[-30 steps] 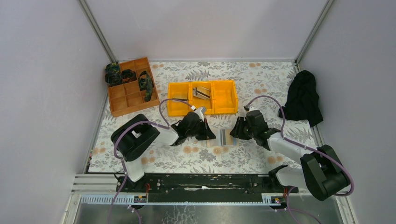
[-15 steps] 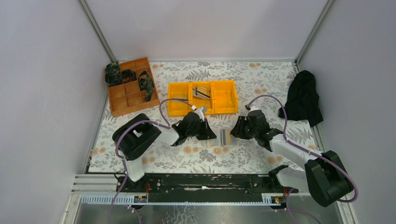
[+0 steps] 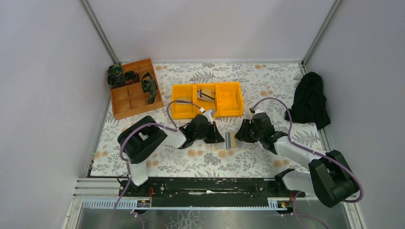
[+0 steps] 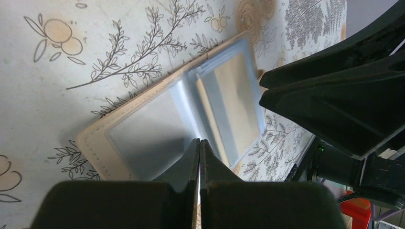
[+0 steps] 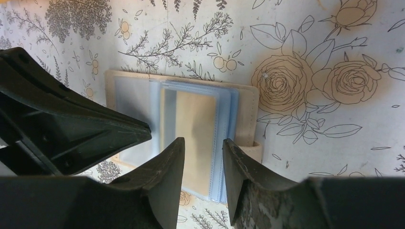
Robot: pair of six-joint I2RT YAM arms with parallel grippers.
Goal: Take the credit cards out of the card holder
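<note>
While my left pincer (image 4: 199,144) is clenched tight with nothing between its fingers, its closed tip hangs over the card holder (image 3: 228,141), above the clear pocket of the leaf nearer to it. Whether the tip presses on the plastic I cannot tell. The holder lies open and flat on the flowered table cover (image 3: 267,81), between my two pincers and just in front of the yellow bin (image 3: 184,109). My right pincer (image 5: 203,143) is released – its fingers stand apart with a plain gap between them, grasping nothing – and it hovers over the other leaf, where a tan-faced credit card (image 5: 193,112) sits inside the pale blue sleeves. Both pincers point toward each other across the holder, close but apart. In the bin's middle compartment lies a silvery flat piece (image 3: 207,94); from above I cannot tell what it is. Farther left stands the orange-brown divided tray (image 3: 128,106), with dark items in its far compartments, and a black cloth (image 3: 310,100) lies at the right edge.
</note>
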